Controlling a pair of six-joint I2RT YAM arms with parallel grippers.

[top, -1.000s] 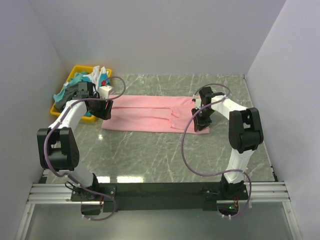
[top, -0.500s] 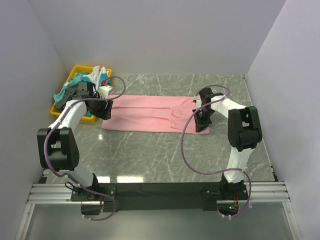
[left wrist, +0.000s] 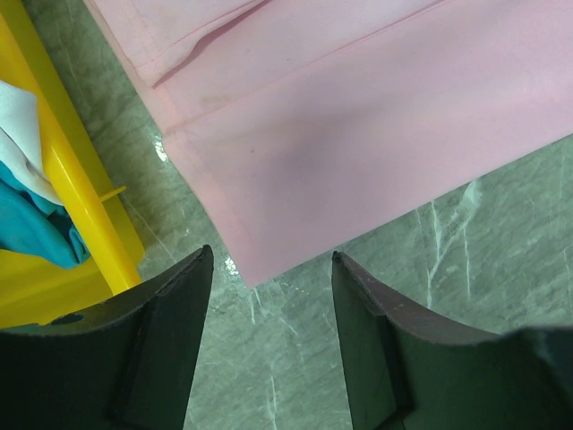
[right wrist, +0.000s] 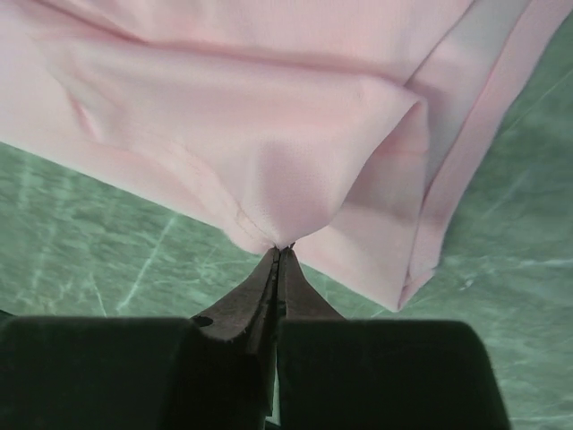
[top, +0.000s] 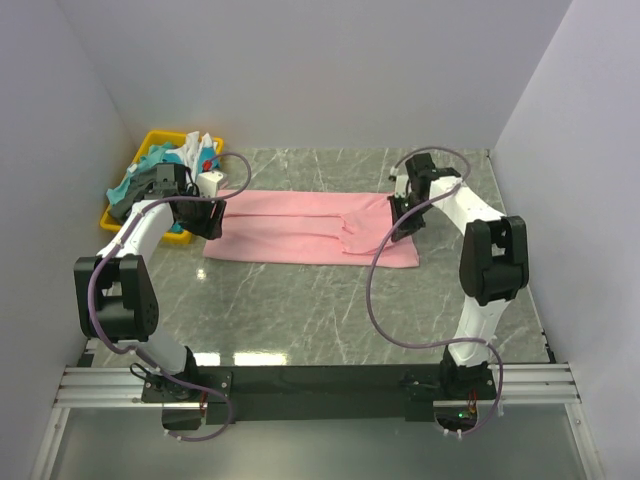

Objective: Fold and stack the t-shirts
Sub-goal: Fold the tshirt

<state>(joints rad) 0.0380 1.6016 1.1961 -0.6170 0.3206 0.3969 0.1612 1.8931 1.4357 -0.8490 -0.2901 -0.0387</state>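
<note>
Pinched a fold at the right end of the pink t-shirt (top: pixel 290 230), spread on the table (top: pixel 300 305), with the right gripper (right wrist: pixel 277 253) closed on it. Hovered the left gripper (left wrist: pixel 269 269), jaws apart, over its left corner by the yellow bin (left wrist: pixel 81 206), seemingly clear of it.

A pink t-shirt (top: pixel 290 228) lies spread lengthwise across the far half of the grey marble table (top: pixel 300 310). The left gripper (top: pixel 208 220) sits at the shirt's left end, by its near corner. The right gripper (top: pixel 399 222) is over the shirt's right end. A yellow bin (top: pixel 158 138) holding mixed garments (top: pixel 190 152) stands at the table's far left corner, just beside the left arm's wrist. The left jaws are apart, the right jaws closed on a fold of the shirt.
</note>
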